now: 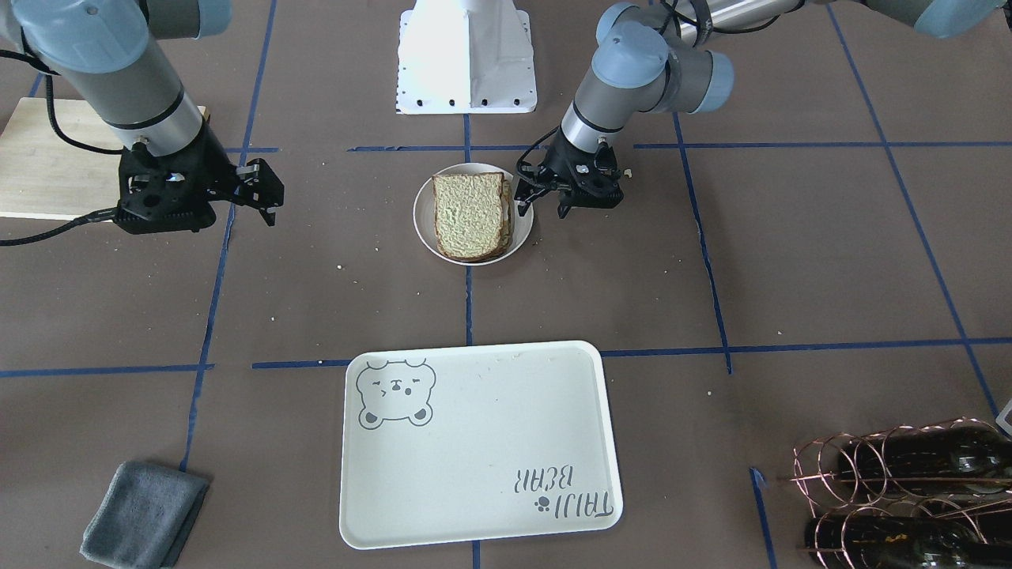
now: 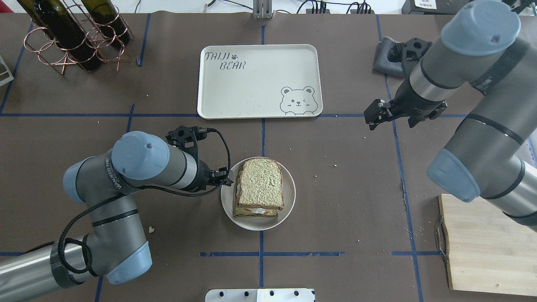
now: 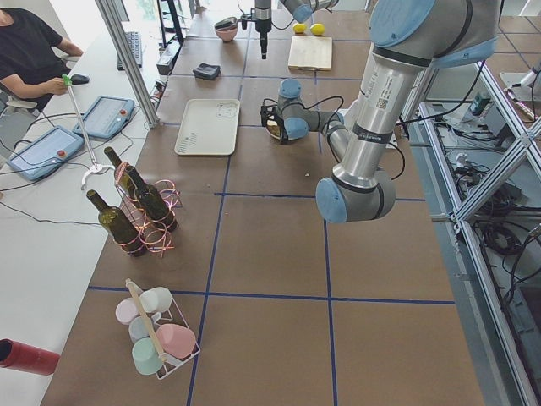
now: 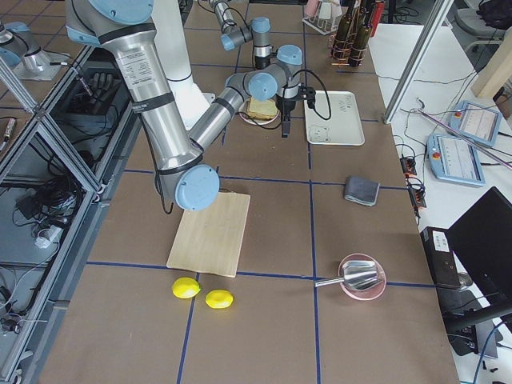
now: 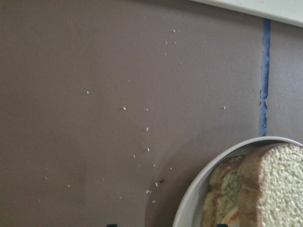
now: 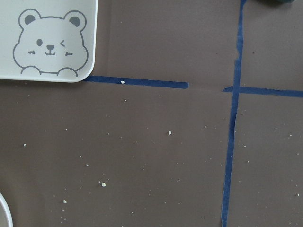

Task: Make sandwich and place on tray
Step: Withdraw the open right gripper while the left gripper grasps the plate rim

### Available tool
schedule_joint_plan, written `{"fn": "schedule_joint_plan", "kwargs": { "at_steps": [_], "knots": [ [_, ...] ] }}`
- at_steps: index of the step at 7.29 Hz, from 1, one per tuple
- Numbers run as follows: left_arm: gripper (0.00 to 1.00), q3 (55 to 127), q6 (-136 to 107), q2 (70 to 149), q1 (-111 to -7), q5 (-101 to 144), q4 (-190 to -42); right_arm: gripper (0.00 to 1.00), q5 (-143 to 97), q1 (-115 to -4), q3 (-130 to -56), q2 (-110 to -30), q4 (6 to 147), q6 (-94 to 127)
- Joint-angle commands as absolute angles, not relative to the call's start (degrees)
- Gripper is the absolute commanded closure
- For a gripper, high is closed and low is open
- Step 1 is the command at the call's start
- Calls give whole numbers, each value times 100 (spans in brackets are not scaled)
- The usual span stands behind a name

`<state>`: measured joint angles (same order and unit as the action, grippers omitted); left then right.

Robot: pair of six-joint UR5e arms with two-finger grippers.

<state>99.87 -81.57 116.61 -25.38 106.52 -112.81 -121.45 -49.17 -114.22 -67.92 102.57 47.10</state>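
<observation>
The sandwich (image 1: 470,213) lies on a small round pale plate (image 1: 423,229) at the table's middle: two bread slices stacked, with white egg and a bit of orange showing at the edge in the overhead view (image 2: 260,184). My left gripper (image 1: 542,207) hangs open and empty just beside the plate's rim, also seen in the overhead view (image 2: 226,178). The left wrist view shows the sandwich (image 5: 265,189) and the plate (image 5: 199,198). The cream bear tray (image 1: 474,442) lies empty beyond the plate (image 2: 251,79). My right gripper (image 1: 265,194) is open and empty above bare table, off to the side (image 2: 371,115).
A wooden cutting board (image 2: 486,247) lies near the right arm's base. A grey cloth (image 1: 142,514) is at the far right corner. A copper rack with wine bottles (image 2: 71,37) stands at the far left. Crumbs dot the brown table.
</observation>
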Motion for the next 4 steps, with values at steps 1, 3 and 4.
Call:
{"fn": "schedule_joint_plan", "kwargs": {
  "at_steps": [1, 3, 4],
  "knots": [
    [43, 9932, -8165, 11698, -2365, 10608, -11224, 0, -12305, -5106, -11417, -6882, 10248, 4526],
    [52, 9897, -8165, 11698, -2303, 10617, -11241, 0, -12313, -5124, -11417, -6891, 10248, 4526],
    [56, 9870, -8165, 11707, -2268, 10617, -11250, 0, -12305, -5124, -11417, -6891, 10248, 4526]
  ]
}}
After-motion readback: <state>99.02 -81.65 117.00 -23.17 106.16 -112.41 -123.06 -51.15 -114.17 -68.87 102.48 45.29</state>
